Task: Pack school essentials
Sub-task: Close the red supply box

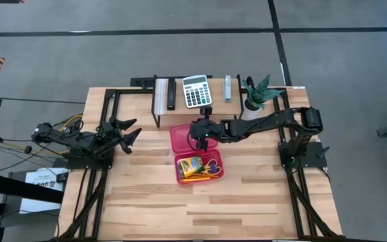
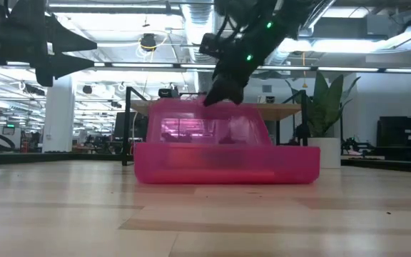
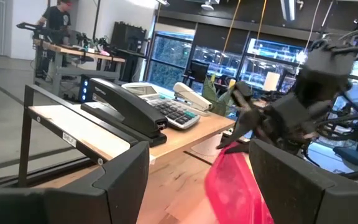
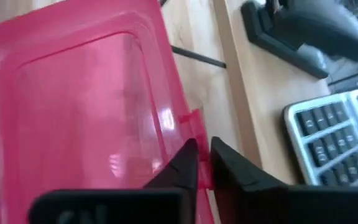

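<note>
The red translucent case's base [image 1: 180, 176] sits at mid-table. It holds the yellow-green crayon box [image 1: 190, 165], the yellow-handled scissors [image 1: 211, 167] and orange and yellow pencils [image 1: 197, 178]; I see no blue eraser. The case's lid [image 1: 183, 138] is swung open toward the far side and stands raised behind the base in the low view [image 2: 205, 128]. My right gripper [image 1: 201, 136] is shut on the lid's edge. My left gripper [image 1: 132, 132] waits open near the table's left edge, above the table. My right gripper [image 4: 202, 148] pinches the lid's rim [image 4: 199, 127] between its two fingers, right beside the small latch tab [image 4: 191, 116]. The fingers [image 2: 223, 89] come from above, slanting down from the table's right. The lid's held edge is raised off the table.
On a low wooden riser [image 1: 161, 101] at the far edge lie a black stapler [image 1: 170, 94], a grey calculator [image 1: 195, 90] and a small grey item [image 1: 228, 87]. A potted plant [image 1: 255, 94] stands far right. A person [image 3: 58, 18] is in the room beyond.
</note>
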Available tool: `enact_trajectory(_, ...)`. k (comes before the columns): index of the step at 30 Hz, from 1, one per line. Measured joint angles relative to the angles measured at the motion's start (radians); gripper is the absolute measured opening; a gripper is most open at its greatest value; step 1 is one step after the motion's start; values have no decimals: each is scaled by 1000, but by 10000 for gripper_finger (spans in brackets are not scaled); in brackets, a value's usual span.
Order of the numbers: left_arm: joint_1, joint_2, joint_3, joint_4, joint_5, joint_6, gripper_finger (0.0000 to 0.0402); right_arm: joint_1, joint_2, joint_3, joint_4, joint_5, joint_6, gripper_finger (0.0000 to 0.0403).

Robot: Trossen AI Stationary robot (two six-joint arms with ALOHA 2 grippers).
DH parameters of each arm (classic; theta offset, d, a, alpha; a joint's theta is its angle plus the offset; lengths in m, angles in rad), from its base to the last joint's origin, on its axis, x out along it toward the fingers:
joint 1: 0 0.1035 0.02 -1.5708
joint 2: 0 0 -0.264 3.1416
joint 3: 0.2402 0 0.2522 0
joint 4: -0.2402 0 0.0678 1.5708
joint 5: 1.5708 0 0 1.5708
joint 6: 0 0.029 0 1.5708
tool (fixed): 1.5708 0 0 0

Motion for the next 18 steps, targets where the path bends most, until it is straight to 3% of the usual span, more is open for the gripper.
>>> enact_trajectory(5, 0, 0, 0, 4, 0, 0, 263, 72, -30, 39, -78, 6, 14, 9)
enact_trajectory(12, 0, 0, 0, 6, -1, -9, 263, 192, -47, 62, -107, 61, 117, 35)
enact_trajectory(18, 0, 0, 1, 4, 0, -27, 263, 287, -32, 60, -105, 57, 145, 22)
